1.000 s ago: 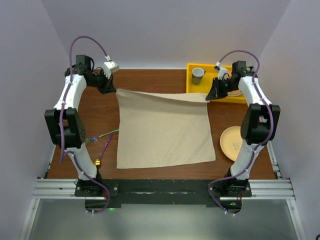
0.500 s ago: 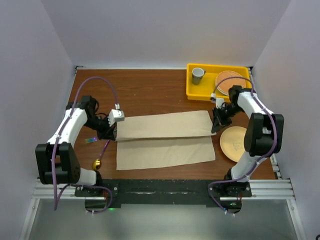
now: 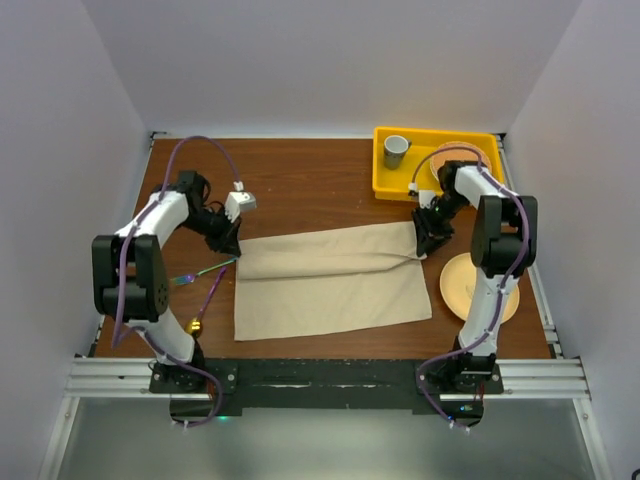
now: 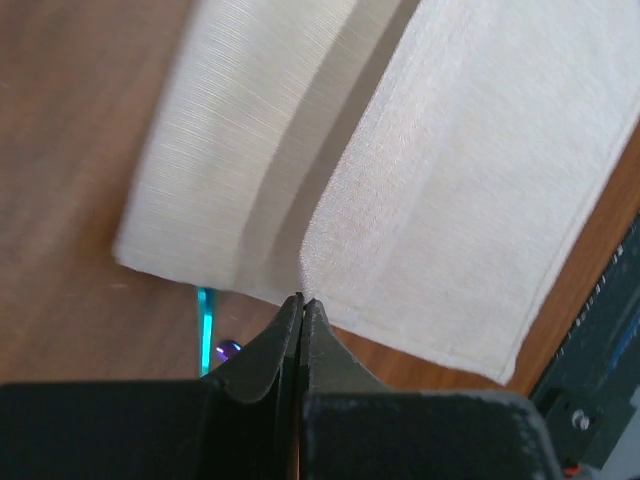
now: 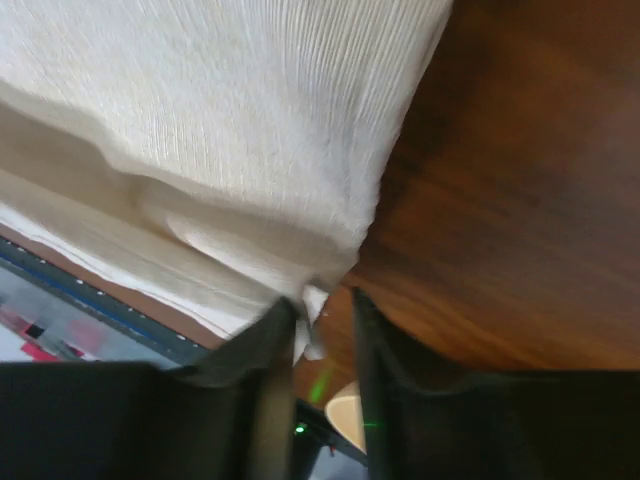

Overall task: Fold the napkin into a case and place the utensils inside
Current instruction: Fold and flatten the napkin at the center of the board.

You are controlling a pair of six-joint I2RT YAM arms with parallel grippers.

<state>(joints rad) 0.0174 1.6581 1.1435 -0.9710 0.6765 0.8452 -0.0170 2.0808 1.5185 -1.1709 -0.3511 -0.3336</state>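
Table (image 3: 310, 185), viewed from above with 12 o'clock at the far edge.

The napkin (image 3: 330, 290) lies at the centre. It is doubled over: the far portion is laid back toward 6 o'clock as an upper layer, with creases running side to side where it overlaps the lower layer. It is not shaped into a narrow pocket.

The left gripper (image 3: 230, 243) is at the napkin's 10 o'clock corner. The jaws are fully together, and the left wrist view shows the corner of the upper layer pinched at the very tips.

The right gripper (image 3: 424, 240) is at the napkin's 2 o'clock corner. The jaws are parted by a narrow gap (right wrist view). A small tuft of the cloth corner sits in that gap against one finger and is not clamped.

The fork (image 3: 208, 270) and spoon (image 3: 207, 297) lie on bare wood at 9 o'clock of the napkin, just off its left edge and outside the cloth. The spoon's gold bowl points toward 7 o'clock.

A yellow tray (image 3: 392, 182) is at 1 o'clock, and a cup (image 3: 397, 150) stands in its left end.

A peach plate (image 3: 458, 285) is at 4 o'clock, partly covered by the right arm.
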